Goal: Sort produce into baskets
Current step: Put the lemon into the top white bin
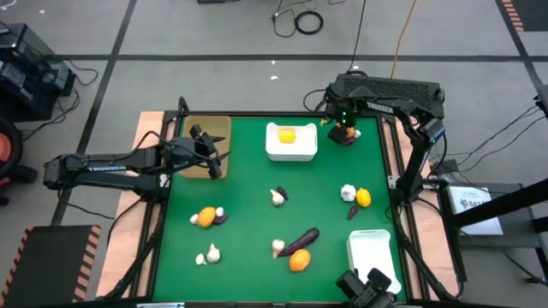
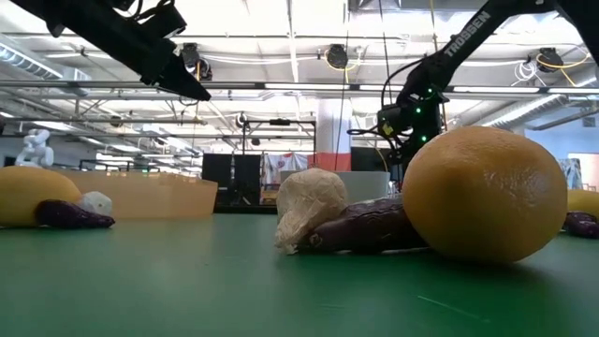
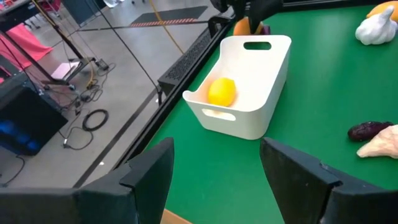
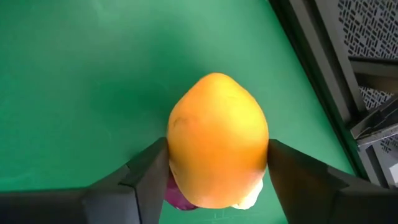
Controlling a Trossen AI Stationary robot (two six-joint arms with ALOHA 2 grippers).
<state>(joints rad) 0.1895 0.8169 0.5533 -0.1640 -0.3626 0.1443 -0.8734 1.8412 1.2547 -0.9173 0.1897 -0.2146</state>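
Observation:
My right gripper (image 1: 344, 131) points down at the table's far right, its fingers on either side of an orange-yellow round fruit (image 4: 217, 130). A dark purple piece (image 4: 175, 198) and a bit of white show under the fruit. My left gripper (image 3: 214, 149) is open and holds nothing, hovering over the right edge of the tan tray (image 1: 199, 128). A white bin (image 1: 291, 152) at the far middle holds one yellow fruit (image 3: 222, 91). A second white bin (image 1: 370, 252) stands at the near right. My right gripper has the orange-yellow fruit between its two fingers (image 4: 149, 168), which meet its opposite sides (image 4: 177, 149) at the widest part. The fingers come from above, pointing down. I cannot tell whether the fruit is lifted or still on the green mat beside the purple piece.
Loose produce lies on the green mat: a garlic bulb (image 1: 278, 197) mid-table, a bulb (image 1: 348, 193) and fruit (image 1: 364, 198) to the right. There is a fruit (image 1: 205, 217) at the near left, with an eggplant (image 1: 301, 239) and fruit (image 1: 299, 260) at the front. The frame rail (image 4: 323, 74) runs close beside my right gripper.

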